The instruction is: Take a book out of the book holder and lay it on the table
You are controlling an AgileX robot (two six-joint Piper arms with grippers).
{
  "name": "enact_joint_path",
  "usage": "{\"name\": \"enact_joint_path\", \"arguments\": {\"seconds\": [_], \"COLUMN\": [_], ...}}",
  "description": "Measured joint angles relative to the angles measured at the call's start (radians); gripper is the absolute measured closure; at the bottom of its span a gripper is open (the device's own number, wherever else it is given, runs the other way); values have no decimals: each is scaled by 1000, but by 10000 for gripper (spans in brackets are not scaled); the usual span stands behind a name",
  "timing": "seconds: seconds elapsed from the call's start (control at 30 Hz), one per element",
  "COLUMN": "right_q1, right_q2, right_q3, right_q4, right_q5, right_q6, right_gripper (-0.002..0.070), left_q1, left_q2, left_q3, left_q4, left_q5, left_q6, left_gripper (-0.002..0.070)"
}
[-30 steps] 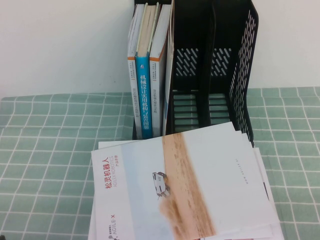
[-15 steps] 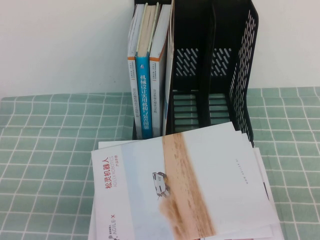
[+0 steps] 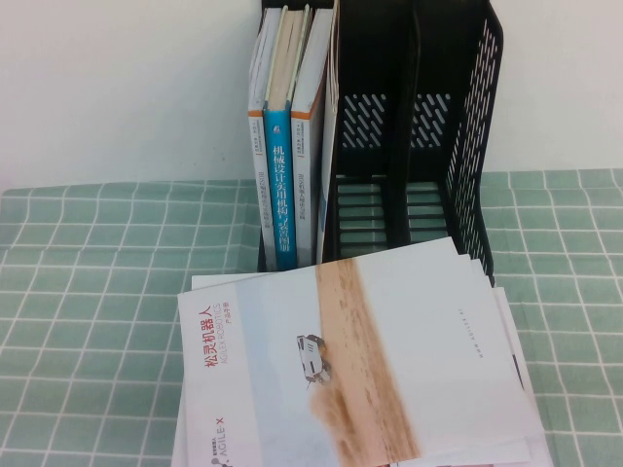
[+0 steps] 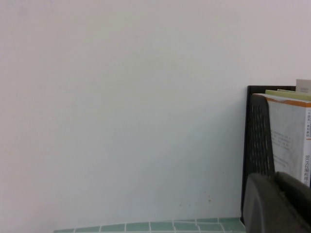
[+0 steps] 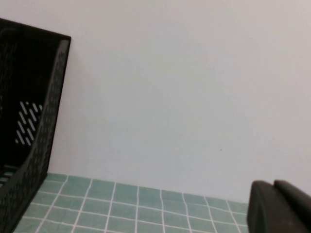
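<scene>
The thin, large softcover booklet (image 3: 350,370) with a pale blue-white cover, a sandy-brown band, a small vehicle and a red Chinese title is lying flat on the light-green cloth table (image 3: 88,292) with its white grid check, on top of a few other white sheets, just in front of the tall black plastic file rack (image 3: 467,146) with slotted, perforated walls. The rack is standing upright against the white wall (image 3: 117,88). Its leftmost compartment is holding a thick blue-spined book (image 3: 279,185) between two thick white, orange-banded books (image 3: 308,165); the other compartments are showing only their bare black floors.

Neither arm is appearing in the high view. The left gripper (image 4: 278,204) is showing only as a dark tip at the corner of its own wrist view, raised well above the table and facing the wall with the rack's book-filled side beside it; whether its fingers are together or apart cannot be told. The right gripper (image 5: 279,206) is raised well above the table, facing the wall beside the rack's perforated outer wall, with its fingers pressed together on nothing.
</scene>
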Motion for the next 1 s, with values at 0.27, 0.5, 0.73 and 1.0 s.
{"name": "enact_joint_path", "arguments": {"seconds": [0.27, 0.5, 0.73, 1.0], "right_q1": [0, 0, 0, 0], "right_q2": [0, 0, 0, 0], "right_q3": [2, 2, 2, 2], "right_q4": [0, 0, 0, 0], "right_q5": [-47, 1, 103, 250], "right_q6": [21, 28, 28, 28], "right_gripper": [678, 678, 678, 678], "left_q1": [0, 0, 0, 0], "left_q2": [0, 0, 0, 0], "left_q3": [0, 0, 0, 0], "left_q4": [0, -9, -9, -9], "left_q5": [39, 189, 258, 441], "left_q6": [0, 0, -2, -19], "left_gripper": [677, 677, 678, 678]}}
